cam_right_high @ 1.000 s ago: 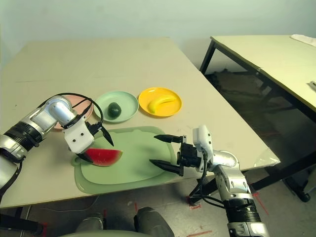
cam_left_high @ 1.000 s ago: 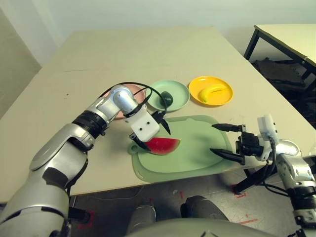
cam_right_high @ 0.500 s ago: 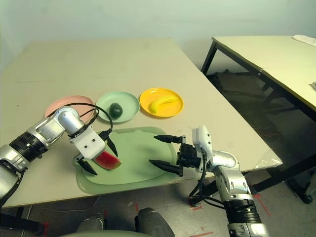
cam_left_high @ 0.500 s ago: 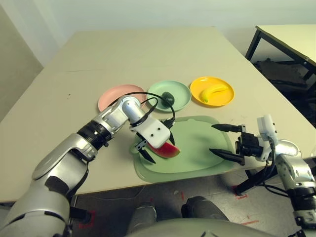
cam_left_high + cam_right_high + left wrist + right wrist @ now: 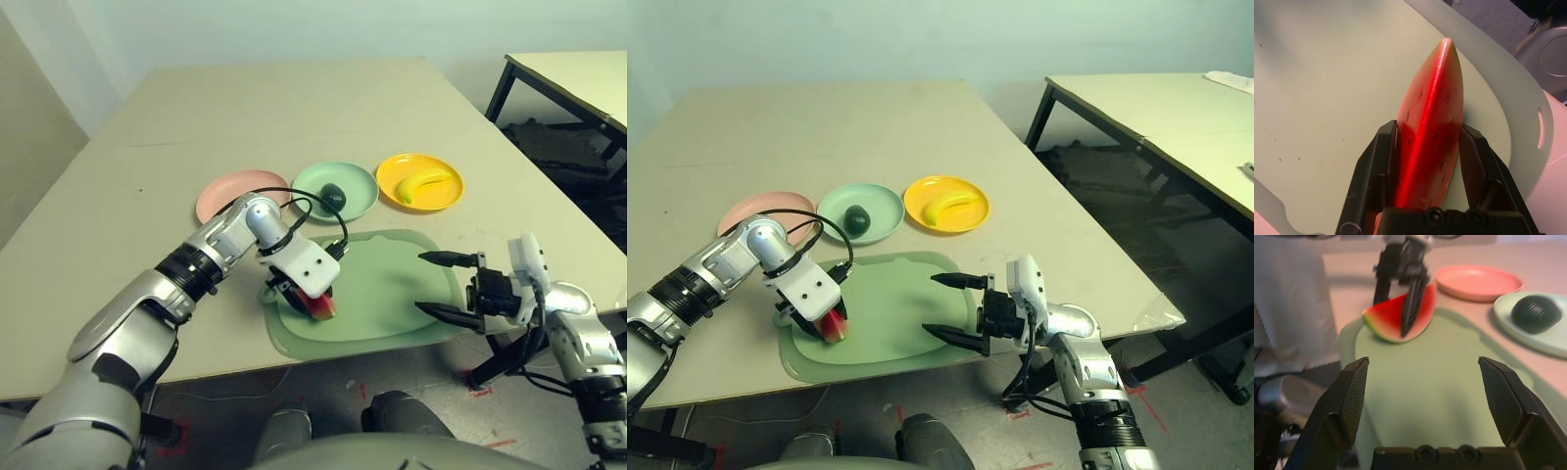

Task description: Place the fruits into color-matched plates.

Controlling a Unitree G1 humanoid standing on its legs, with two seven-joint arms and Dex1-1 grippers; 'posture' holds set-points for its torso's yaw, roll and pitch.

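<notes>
While the left gripper [image 5: 1432,215] clamps the watermelon wedge [image 5: 1430,142] between its fingers over the green mat [image 5: 392,294], the right gripper [image 5: 443,286] gapes empty; lifted carelessly, that slick tapered wedge could squirt free.

Head stereo overhead; wrist cameras close

No readable text, labels, brands or numbers anywhere in these views. Nothing printed on the plates, toy fruits, green mat, arms or tabletop. Red marks on the floor aren't legible as characters.
</notes>
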